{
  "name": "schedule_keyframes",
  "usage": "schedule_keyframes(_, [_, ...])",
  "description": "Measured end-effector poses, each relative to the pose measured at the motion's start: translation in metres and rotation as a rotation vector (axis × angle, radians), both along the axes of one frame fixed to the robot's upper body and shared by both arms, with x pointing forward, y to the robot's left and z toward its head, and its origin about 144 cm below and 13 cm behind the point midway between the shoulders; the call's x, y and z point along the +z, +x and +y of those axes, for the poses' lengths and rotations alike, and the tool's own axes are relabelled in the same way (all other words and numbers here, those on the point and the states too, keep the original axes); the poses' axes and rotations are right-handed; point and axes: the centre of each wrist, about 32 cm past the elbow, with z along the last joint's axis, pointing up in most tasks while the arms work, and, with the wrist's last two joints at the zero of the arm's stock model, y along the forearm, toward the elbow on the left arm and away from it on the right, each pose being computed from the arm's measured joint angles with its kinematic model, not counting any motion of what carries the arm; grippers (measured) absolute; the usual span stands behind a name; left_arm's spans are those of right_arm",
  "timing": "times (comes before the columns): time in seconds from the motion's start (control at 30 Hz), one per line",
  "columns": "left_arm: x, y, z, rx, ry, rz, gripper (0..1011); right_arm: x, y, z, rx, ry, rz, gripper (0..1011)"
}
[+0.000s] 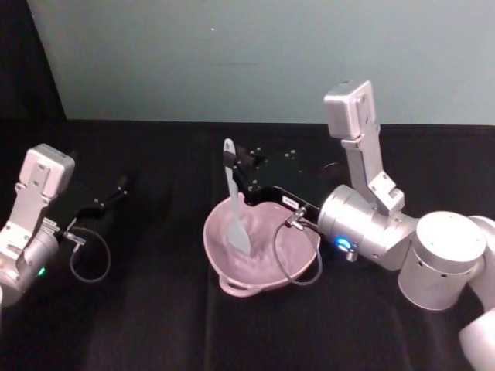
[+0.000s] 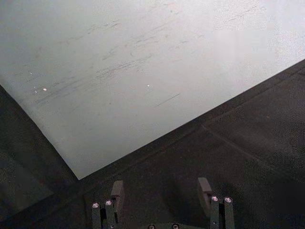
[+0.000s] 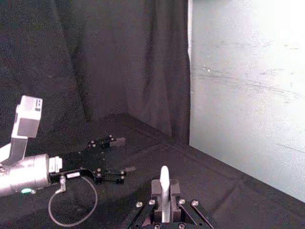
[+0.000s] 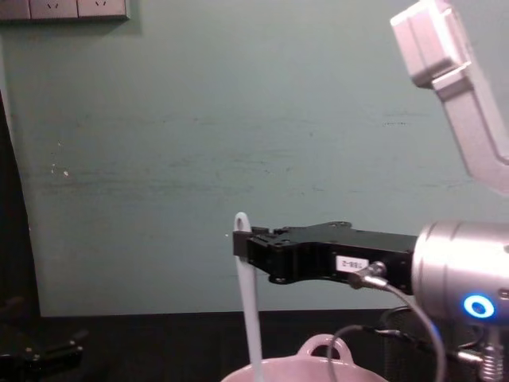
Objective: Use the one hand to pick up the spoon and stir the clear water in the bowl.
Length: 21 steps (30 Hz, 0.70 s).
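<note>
overhead, spoon (image 1: 233,202) dips into bowl (image 1: 215,259) — right fingers (image 4: 243,243) clamp it, left fingers (image 2: 117,191) apart.

The long slim white plastic spoon (image 1: 232,202) looks smooth and faintly translucent; the pale pink round bowl (image 1: 267,283) has a smooth, softly glossy wall; the black flat-jawed right gripper (image 4: 242,243) is matt, its silver cylindrical wrist (image 1: 362,224) satin metal; the black tablecloth (image 1: 155,325) is matt cloth; the pale green wall (image 2: 143,71) is dull, scuffed paint.

One spoon (image 1: 234,202), one bowl (image 1: 259,261), two end effectors (image 1: 237,170) (image 3: 121,156).
</note>
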Motion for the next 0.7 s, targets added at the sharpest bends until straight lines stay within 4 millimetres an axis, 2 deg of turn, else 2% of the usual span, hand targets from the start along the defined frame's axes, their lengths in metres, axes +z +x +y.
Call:
schedule_keyframes(0.33, [0.0,0.0,0.0,0.0,0.0,0.0,1011,-0.006,0.022,0.007,-0.018,0.043,0.016,109])
schedule_keyframes(0.53, [0.0,0.0,0.0,0.0,0.0,0.0,1011,-0.009,0.035,-0.003,-0.075,0.057,0.02,109])
schedule_keyframes(0.7, [0.0,0.0,0.0,0.0,0.0,0.0,1011,-0.009,0.036,-0.015,-0.118,0.059,0.016,109])
